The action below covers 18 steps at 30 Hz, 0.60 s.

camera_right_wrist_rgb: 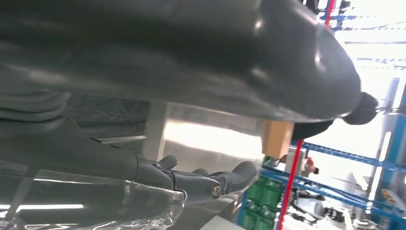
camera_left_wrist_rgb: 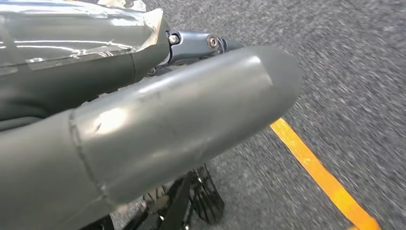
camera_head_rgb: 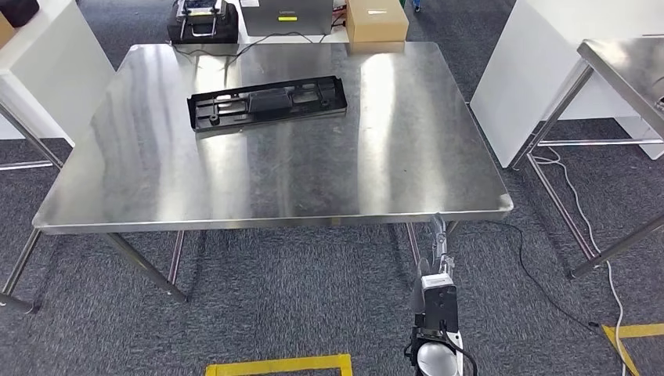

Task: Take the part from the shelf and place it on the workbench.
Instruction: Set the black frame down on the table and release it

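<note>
The black plastic part (camera_head_rgb: pixel 266 103), a long flat moulded panel, lies on the steel workbench (camera_head_rgb: pixel 313 172) toward its far left, with no hand on it. My right hand (camera_head_rgb: pixel 439 242) hangs just below the bench's near right corner, fingers stretched out and holding nothing. In the right wrist view that right hand (camera_right_wrist_rgb: pixel 206 182) shows its dark fingers extended under the thick grey thumb, with the bench's shiny top behind them. In the left wrist view my left hand (camera_left_wrist_rgb: pixel 158 124) points down over grey carpet, thumb and fingers straight, nothing in its hold.
A cardboard box (camera_head_rgb: pixel 376 19) and a black case (camera_head_rgb: pixel 203 22) stand past the bench's far edge. A second steel table (camera_head_rgb: pixel 626 70) is at the right, with white cables (camera_head_rgb: pixel 583 211) on the floor. Yellow floor tape (camera_head_rgb: pixel 278 364) marks the carpet near me.
</note>
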Each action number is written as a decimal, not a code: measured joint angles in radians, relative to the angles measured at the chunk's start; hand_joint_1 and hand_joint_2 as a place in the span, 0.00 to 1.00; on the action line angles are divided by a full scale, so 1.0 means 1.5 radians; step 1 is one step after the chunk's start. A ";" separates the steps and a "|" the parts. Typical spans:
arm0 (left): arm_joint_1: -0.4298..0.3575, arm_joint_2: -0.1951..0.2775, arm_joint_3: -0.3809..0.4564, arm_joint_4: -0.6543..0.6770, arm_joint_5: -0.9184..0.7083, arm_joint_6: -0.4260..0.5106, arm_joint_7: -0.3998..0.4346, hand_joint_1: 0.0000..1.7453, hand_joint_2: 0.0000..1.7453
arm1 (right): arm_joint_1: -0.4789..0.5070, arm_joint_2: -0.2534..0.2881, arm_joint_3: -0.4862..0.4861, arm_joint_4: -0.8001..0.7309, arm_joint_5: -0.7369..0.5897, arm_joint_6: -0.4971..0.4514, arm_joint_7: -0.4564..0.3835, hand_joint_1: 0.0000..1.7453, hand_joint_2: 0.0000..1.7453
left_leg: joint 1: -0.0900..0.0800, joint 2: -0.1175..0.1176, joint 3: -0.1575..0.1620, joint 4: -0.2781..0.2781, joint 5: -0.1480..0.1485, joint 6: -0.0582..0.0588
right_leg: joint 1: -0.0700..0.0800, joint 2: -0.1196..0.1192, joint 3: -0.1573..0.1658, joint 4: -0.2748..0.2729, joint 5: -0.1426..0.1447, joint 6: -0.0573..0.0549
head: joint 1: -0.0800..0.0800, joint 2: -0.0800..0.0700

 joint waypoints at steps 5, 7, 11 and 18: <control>0.000 0.002 -0.006 0.000 0.000 -0.005 0.000 0.00 0.00 | 0.007 -0.006 -0.002 0.000 0.000 -0.001 0.004 0.00 0.00 | -0.002 0.003 -0.048 0.002 0.042 -0.005 | -0.001 0.001 0.061 0.019 0.008 0.023 | 0.001 0.000; 0.000 0.002 -0.007 0.000 0.000 -0.005 0.000 0.00 0.00 | 0.006 -0.006 -0.002 -0.002 0.000 -0.001 0.004 0.00 0.00 | -0.003 0.002 -0.059 0.003 0.057 -0.011 | 0.002 0.001 0.136 -0.088 0.011 0.017 | 0.000 0.000; 0.001 0.003 -0.010 0.000 0.000 -0.010 0.000 0.00 0.00 | 0.008 -0.007 -0.003 -0.007 0.003 -0.004 0.007 0.00 0.00 | 0.001 0.002 -0.064 -0.003 0.079 -0.030 | 0.008 0.001 0.158 -0.148 0.009 -0.009 | 0.000 0.000; 0.004 0.010 -0.014 0.000 -0.008 -0.032 0.003 0.00 0.00 | 0.023 -0.006 -0.014 -0.027 0.016 -0.011 0.023 0.00 0.00 | 0.007 -0.002 -0.097 0.194 -0.072 -0.053 | 0.000 -0.004 0.099 -0.143 0.066 -0.026 | -0.003 0.000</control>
